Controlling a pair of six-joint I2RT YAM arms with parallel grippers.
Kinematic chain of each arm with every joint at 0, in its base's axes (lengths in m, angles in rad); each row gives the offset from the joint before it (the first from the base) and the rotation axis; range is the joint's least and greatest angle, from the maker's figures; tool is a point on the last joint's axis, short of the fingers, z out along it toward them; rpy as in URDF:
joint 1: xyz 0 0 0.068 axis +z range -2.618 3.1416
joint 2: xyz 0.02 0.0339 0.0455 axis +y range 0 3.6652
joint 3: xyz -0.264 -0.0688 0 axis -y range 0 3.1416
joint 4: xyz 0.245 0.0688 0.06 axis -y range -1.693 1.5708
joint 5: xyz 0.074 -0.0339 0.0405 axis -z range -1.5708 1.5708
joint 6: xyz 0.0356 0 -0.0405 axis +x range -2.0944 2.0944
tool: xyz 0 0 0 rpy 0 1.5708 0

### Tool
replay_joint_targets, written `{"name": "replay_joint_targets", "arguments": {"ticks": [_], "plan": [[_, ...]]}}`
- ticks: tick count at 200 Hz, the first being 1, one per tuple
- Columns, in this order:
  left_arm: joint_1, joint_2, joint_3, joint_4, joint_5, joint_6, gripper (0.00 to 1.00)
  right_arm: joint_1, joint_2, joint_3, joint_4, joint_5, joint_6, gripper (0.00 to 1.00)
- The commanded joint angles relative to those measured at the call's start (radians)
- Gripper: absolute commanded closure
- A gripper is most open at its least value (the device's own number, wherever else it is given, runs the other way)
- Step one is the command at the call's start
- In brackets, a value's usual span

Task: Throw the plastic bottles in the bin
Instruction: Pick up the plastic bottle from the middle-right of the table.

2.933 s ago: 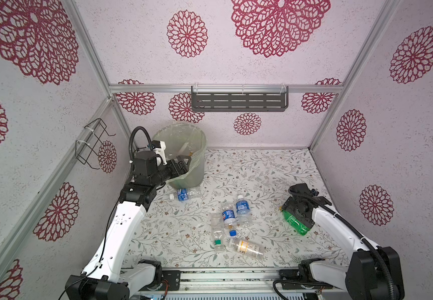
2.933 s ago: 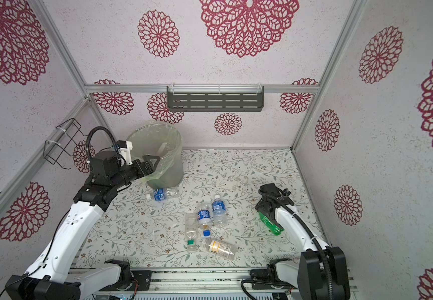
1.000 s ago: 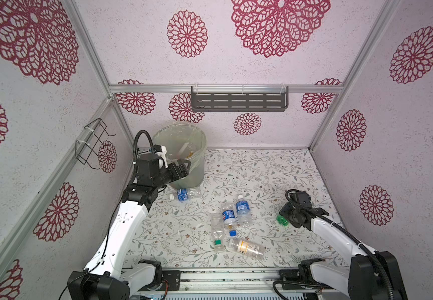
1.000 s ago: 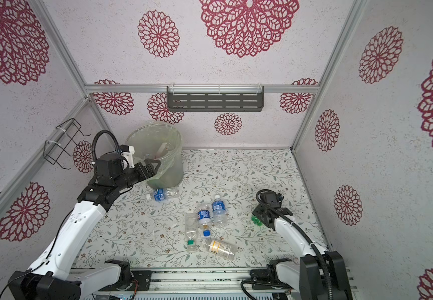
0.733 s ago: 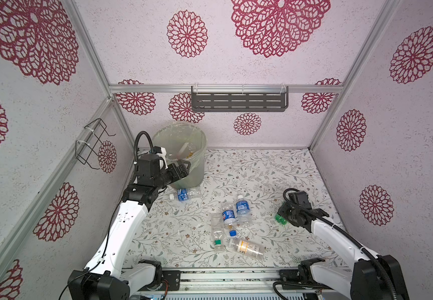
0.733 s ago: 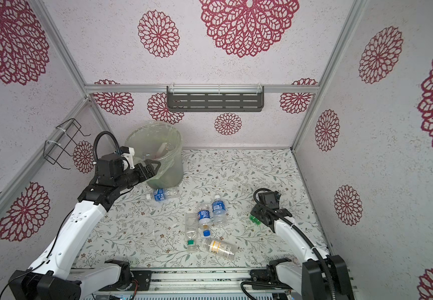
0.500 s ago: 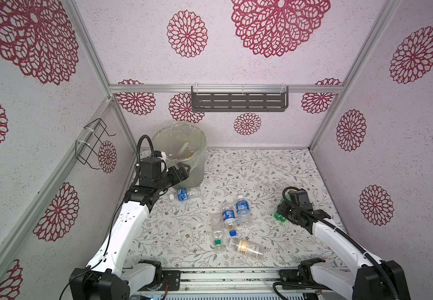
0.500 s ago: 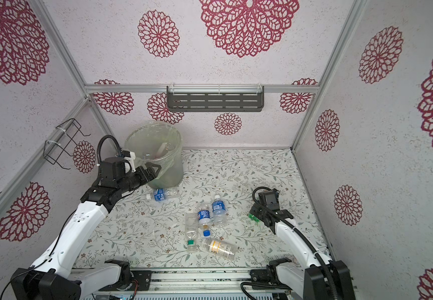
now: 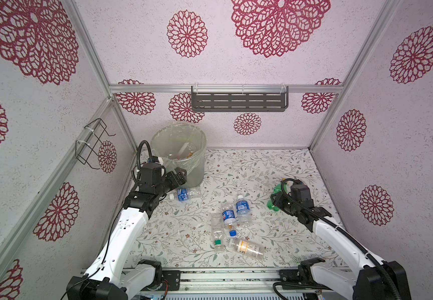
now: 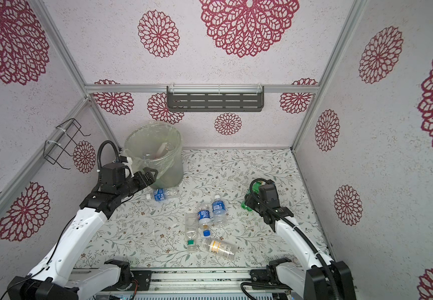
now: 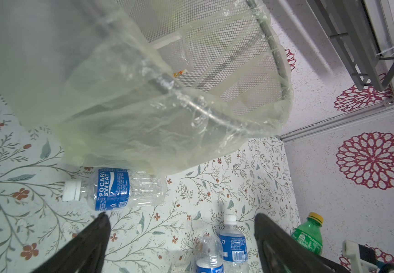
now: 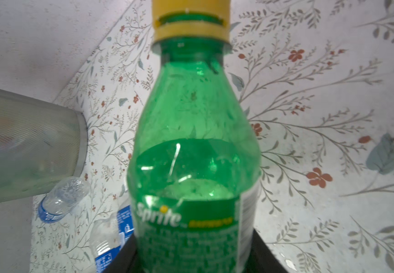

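The broadest thing before me is the white bench, printed with leafy sprigs and small red flowers. In its far left corner stands the round translucent grey-green bin, upright, with a thin clear bag folded over its rim and a few bottles showing faintly inside. My left fingers hang spread wide and empty just beside the bin's near wall. My right fingers are clenched around the labelled body of a green plastic bottle with a yellow cap, near the bench's right edge and well apart from the bin; I cannot tell whether its base touches the bench. A clear plastic Pocari Sweat bottle with a blue label lies on its side just beside the bin's base. Mid-bench sits a loose cluster: a white-capped clear bottle with a blue label against a blue-capped clear bottle, a green-capped clear bottle, and, nearest my arms' bases, a clear bottle with a white and yellow label.
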Motion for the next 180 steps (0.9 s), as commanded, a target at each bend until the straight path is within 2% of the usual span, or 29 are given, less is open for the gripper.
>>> {"name": "replay_joint_targets", "arguments": {"ticks": [1,103,180], "plan": [[-0.005,-0.006,-0.019,-0.002,-0.024,0.009,0.03,0.026,0.002,0.056,0.052,-0.019,-0.02,0.56],[-0.01,-0.017,-0.093,0.043,-0.01,0.001,0.03,0.154,0.12,0.245,0.051,0.007,-0.062,0.57],[-0.011,-0.025,-0.122,0.05,-0.008,0.001,0.03,0.233,0.279,0.499,0.0,-0.001,-0.131,0.58]]}}
